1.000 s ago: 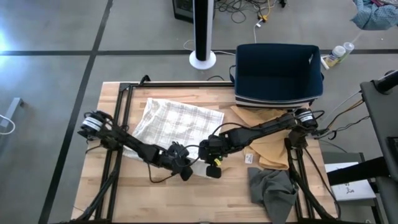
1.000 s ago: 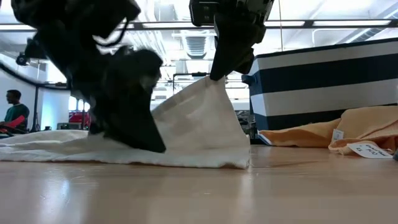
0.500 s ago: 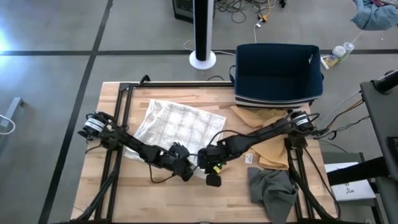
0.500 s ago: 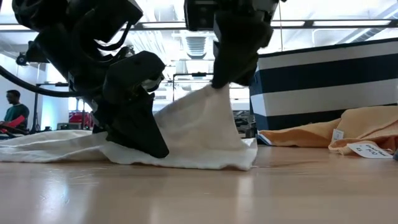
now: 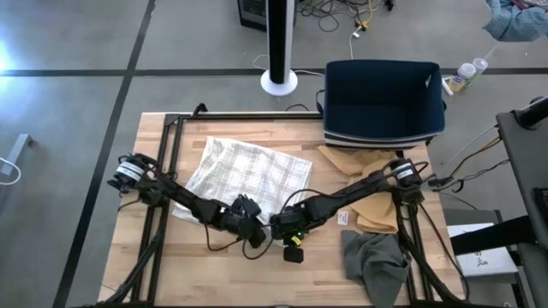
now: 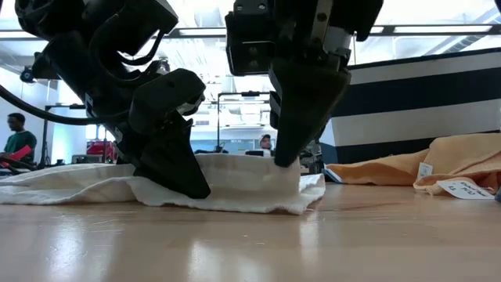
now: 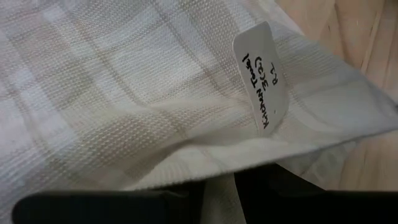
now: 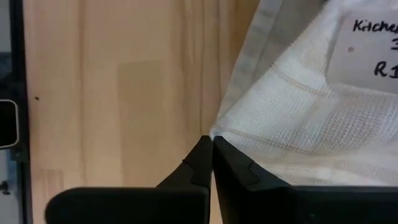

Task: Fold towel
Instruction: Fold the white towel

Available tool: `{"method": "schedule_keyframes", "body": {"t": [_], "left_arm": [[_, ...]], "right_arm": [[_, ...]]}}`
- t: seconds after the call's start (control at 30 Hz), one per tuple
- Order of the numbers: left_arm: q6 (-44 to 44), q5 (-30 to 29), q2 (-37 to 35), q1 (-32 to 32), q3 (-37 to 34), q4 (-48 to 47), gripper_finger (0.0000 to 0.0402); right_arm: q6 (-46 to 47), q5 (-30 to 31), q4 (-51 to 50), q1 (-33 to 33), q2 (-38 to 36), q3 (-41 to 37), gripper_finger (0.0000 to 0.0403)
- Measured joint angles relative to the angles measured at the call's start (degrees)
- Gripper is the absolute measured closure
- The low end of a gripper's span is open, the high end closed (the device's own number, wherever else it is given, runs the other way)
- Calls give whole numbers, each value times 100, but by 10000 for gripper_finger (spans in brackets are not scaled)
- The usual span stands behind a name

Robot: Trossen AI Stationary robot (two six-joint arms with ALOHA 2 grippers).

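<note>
A white checked towel [image 5: 248, 171] lies spread on the wooden table [image 5: 171, 265], its near edge doubled over. It carries a handwritten label [image 7: 261, 74]. My left gripper [image 5: 253, 233] is down at the towel's near edge and shut on cloth. My right gripper [image 5: 281, 229] is just to its right, shut on a towel corner close above the table. In the low view both grippers, left [image 6: 188, 184] and right [image 6: 288, 160], stand in the low heap of cloth [image 6: 235, 184]. My left gripper has a strip of the towel's near edge [image 7: 217, 186] running back between its two fingers, which slant down from the table's left. The cloth around it rests on the table; how many layers it has, I cannot tell. My right gripper pinches a corner of the towel [image 8: 219, 133] between its two fingertips [image 8: 200, 155]. The fingers slant steeply down from the table's right. The corner sits just above the table and the cloth behind it lies slack.
A dark blue striped bin [image 5: 383, 98] stands at the far right. A tan cloth [image 5: 364, 201] and a white tag [image 5: 343, 218] lie in front of it, and a grey cloth [image 5: 377, 261] at the near right. Bare wood runs along the near edge. A person [image 6: 17, 141] stands in the room behind.
My right gripper has come down and toward the table's near edge, staying shut on the towel corner. The raised peak of cloth has sunk with it and now lies low on the rest of the towel.
</note>
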Motion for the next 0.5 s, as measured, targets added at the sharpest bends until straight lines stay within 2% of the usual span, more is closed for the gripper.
{"method": "schedule_keyframes", "body": {"t": [0.33, 0.5], "left_arm": [[50, -146, -6, 42, -7, -15, 327], [328, 72, -130, 52, -14, -84, 326]], "right_arm": [[69, 20, 261, -2, 440, -7, 400], [37, 26, 313, -2, 538, 9, 400]]}}
